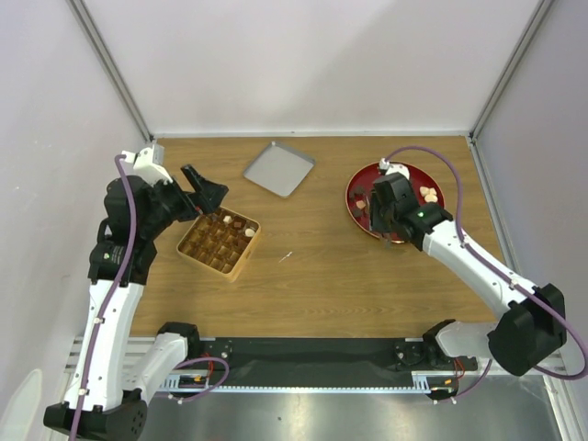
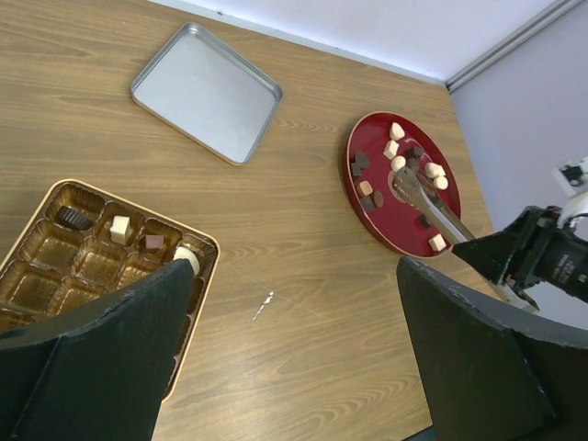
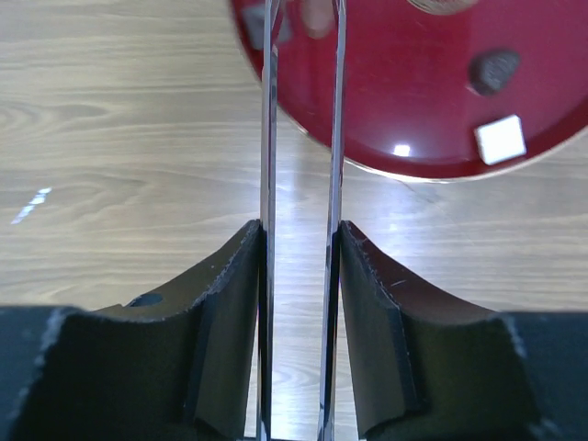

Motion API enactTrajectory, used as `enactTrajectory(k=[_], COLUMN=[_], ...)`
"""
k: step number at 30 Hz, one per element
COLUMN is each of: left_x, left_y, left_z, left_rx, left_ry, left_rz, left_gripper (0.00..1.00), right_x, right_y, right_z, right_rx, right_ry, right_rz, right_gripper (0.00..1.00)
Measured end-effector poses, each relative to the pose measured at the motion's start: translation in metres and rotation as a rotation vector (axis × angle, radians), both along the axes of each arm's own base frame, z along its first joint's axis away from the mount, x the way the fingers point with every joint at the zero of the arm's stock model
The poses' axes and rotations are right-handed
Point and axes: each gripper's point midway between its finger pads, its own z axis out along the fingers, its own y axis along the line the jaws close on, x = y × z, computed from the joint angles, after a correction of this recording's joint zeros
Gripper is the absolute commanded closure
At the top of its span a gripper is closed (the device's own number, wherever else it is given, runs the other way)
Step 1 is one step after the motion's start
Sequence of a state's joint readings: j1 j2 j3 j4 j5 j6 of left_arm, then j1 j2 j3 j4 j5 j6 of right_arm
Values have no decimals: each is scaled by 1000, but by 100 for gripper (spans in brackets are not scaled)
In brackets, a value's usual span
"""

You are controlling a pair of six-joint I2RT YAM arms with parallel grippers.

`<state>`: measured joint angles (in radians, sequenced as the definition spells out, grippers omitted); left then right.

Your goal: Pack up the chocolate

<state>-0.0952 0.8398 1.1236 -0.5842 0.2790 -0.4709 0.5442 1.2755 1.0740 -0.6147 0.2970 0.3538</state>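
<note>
Several chocolate pieces (image 1: 429, 194) in brown, tan and white lie on a red plate (image 1: 352, 195) at the right. My right gripper (image 1: 386, 207) hangs over the plate's near-left edge, shut on metal tongs (image 3: 269, 110). The two tong blades stand apart and reach out over the plate (image 3: 413, 92). A white cube (image 3: 501, 140) and a dark piece (image 3: 493, 70) lie to their right. The tan box (image 1: 219, 242) with grid cells holds a few pieces (image 2: 119, 228) along its far side. My left gripper (image 1: 207, 193) hovers open above the box's far corner, holding nothing.
A flat silver tray (image 1: 278, 168) lies at the back centre of the wooden table. A small pale scrap (image 1: 287, 256) sits between the box and the plate. White walls enclose the table on three sides.
</note>
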Motion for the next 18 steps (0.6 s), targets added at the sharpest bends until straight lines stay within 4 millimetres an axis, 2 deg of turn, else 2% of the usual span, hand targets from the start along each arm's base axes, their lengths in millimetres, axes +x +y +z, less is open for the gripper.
enactTrajectory(k=[3,6,18], left_x=[0,0,-1], left_y=[-1,-2,-2], left_z=[1,2,1], left_rx=[-3,-3,-3], left_ry=[-4,-6,-7], left_rz=[-7,-11,-12], left_gripper=[0,0,0], right_x=[-1,2,0], right_y=[-13,-16,-13], right_z=[-12,-21,-48], right_rx=[-18,-26,-24], right_ry=[36,61,118], right_rz=[-25,-32,-14], right_gripper=[58,58,57])
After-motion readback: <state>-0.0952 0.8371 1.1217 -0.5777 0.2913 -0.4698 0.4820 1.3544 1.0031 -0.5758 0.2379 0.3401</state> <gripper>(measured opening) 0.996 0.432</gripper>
